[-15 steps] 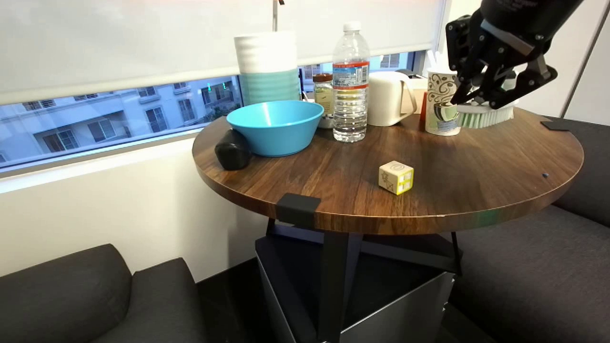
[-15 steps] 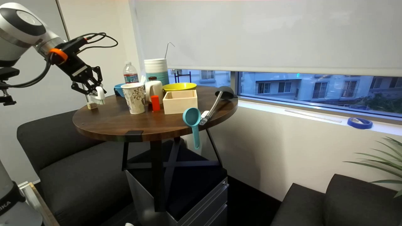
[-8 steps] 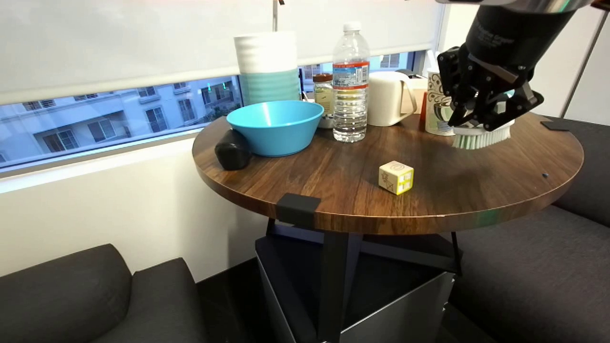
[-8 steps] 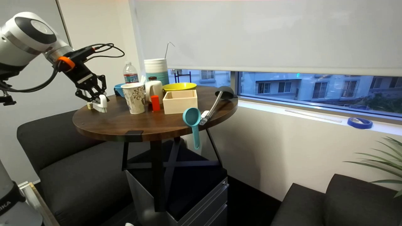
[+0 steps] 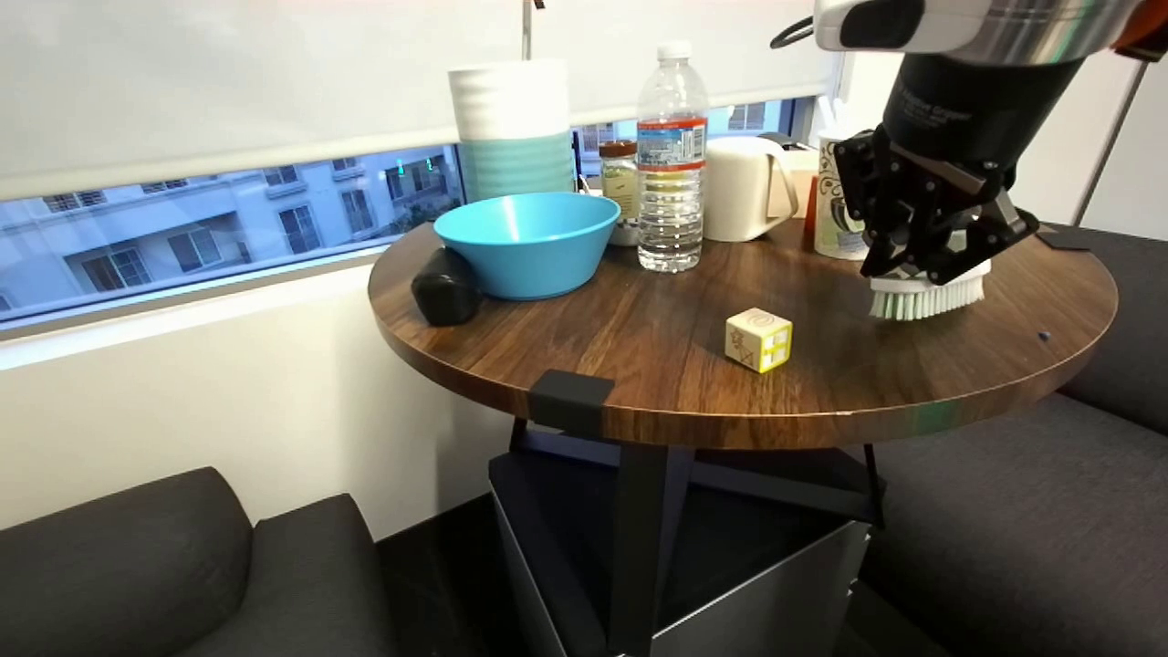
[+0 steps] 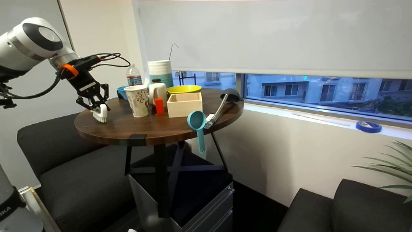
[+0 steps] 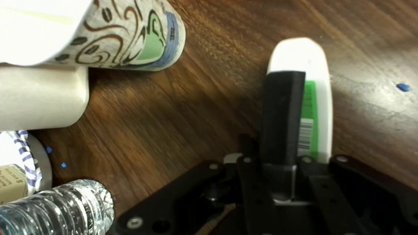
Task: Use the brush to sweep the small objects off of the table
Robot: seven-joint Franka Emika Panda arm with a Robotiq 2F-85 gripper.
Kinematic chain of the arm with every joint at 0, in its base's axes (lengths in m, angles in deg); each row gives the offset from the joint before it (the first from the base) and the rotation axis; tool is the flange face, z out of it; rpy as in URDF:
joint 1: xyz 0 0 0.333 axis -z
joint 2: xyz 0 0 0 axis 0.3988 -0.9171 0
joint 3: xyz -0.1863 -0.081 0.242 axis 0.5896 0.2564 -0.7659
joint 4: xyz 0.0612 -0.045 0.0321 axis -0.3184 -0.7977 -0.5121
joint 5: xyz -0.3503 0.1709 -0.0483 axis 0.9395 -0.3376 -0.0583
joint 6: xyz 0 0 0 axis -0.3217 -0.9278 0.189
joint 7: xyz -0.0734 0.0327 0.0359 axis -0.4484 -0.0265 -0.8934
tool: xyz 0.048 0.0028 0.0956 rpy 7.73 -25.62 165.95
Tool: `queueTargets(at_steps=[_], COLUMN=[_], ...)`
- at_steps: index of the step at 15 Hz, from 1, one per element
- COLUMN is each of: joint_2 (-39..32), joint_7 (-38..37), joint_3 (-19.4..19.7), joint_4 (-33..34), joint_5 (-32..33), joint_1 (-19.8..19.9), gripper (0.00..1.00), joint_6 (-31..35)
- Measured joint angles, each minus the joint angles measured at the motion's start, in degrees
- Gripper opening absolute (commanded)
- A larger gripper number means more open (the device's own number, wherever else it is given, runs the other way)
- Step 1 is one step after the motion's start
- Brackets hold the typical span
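1. Wrist view: the brush (image 7: 298,54) shows its white back and green label, with a small blue bit (image 7: 403,87) well apart from it on the table (image 7: 202,104).
2. As I see it in both exterior views, the gripper (image 5: 908,267) is clamped on the brush, bristles facing down; I can't tell whether they touch the wood.
3. In an exterior view the brush is over the tabletop between the pale yellow cube (image 5: 758,340) and the blue bit, just in front of the patterned paper cup (image 5: 829,201).
4. Over on the far side I spot a water bottle (image 5: 672,164), a cream mug (image 5: 741,187) and a blue bowl (image 5: 526,251).
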Motion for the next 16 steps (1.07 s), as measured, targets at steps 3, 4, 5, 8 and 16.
queueTargets(at_steps=[3,4,5,8,16], joint_2=[-0.40,-0.33,-0.21,0.23,2.38], joint_7=[0.41,0.75,1.22,2.90,7.71], joint_3=[-0.02,-0.02,-0.02,0.08,0.30], joint_4=[0.00,0.06,0.15,0.36,0.37], joint_5=[-1.84,-2.51,-3.30,-5.91,-10.54], joint_1=[-0.17,-0.28,-0.47,-1.32,-2.78], gripper=[0.02,0.02,0.02,0.02,0.02], joint_6=[-0.42,-0.79,-1.32,-3.46,-11.30])
